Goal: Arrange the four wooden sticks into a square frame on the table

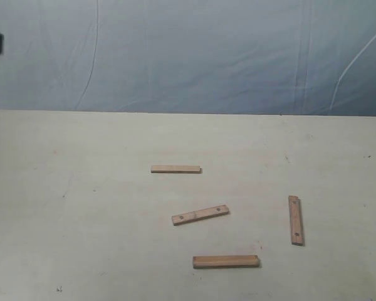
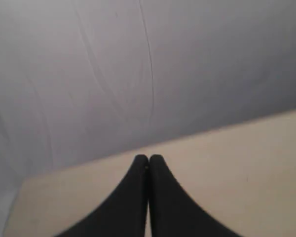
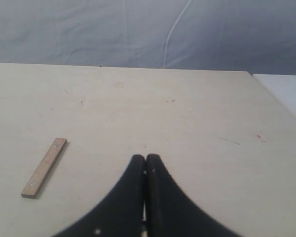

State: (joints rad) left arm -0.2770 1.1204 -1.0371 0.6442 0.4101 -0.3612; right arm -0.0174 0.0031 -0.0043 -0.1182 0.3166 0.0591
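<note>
My left pincer (image 2: 148, 159) is clenched on nothing, fingertips pressed together over the table (image 1: 62, 238) near where it meets the grey-blue cloth (image 2: 89, 74). My right pincer (image 3: 145, 158) is clenched too, empty, above bare table. The far stick (image 1: 175, 169) lies crosswise, the middle stick (image 1: 200, 215) is slightly tilted, the right stick (image 1: 294, 220) runs near to far, and the near stick (image 1: 225, 261) lies crosswise. All four lie flat, well apart, none touching another
</note>
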